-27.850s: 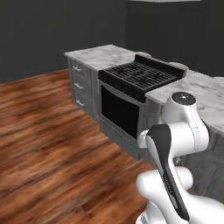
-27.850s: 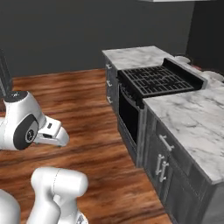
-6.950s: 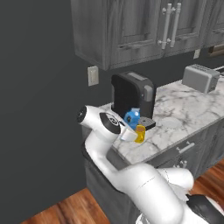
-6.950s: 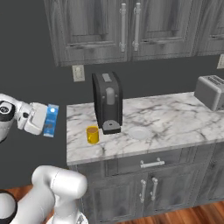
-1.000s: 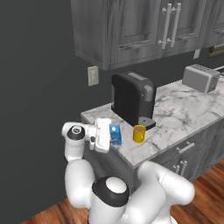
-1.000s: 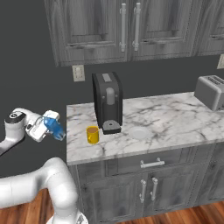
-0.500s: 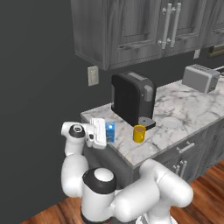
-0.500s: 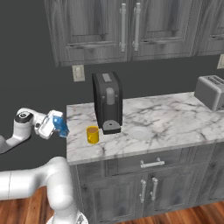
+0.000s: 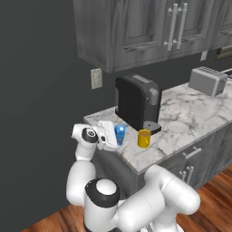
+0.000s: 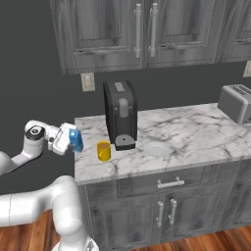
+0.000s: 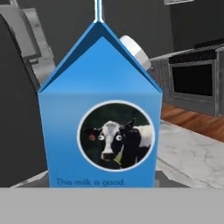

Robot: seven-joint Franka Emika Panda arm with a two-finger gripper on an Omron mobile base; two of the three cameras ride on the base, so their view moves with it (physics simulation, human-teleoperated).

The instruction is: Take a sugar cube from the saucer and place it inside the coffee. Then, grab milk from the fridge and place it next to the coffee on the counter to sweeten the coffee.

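My gripper (image 9: 111, 136) (image 10: 66, 138) is shut on the milk (image 9: 120, 134) (image 10: 75, 139), a blue gable-top carton held upright at the counter's left edge. Up close in the hand view, the milk (image 11: 98, 127) shows a round cow label and a white cap. The coffee (image 9: 144, 138) (image 10: 103, 151), a yellow mug, stands on the counter (image 9: 204, 108) (image 10: 196, 135) a short way right of the carton. The saucer (image 9: 176, 128) (image 10: 156, 148) lies further right, beside the coffee machine. No sugar cube can be made out. A tall dark face stands left of the counter; I cannot tell whether it is the fridge.
A black coffee machine (image 9: 136, 102) (image 10: 120, 115) stands just behind the mug. A toaster (image 9: 207, 80) (image 10: 238, 103) sits at the far right of the counter. Grey wall cabinets (image 10: 137, 34) hang above, and drawers with metal handles (image 10: 170, 184) run below.
The gripper has carried the milk rightward, from beside the counter to its left edge, closer to the yellow mug. The arm has folded in under it.
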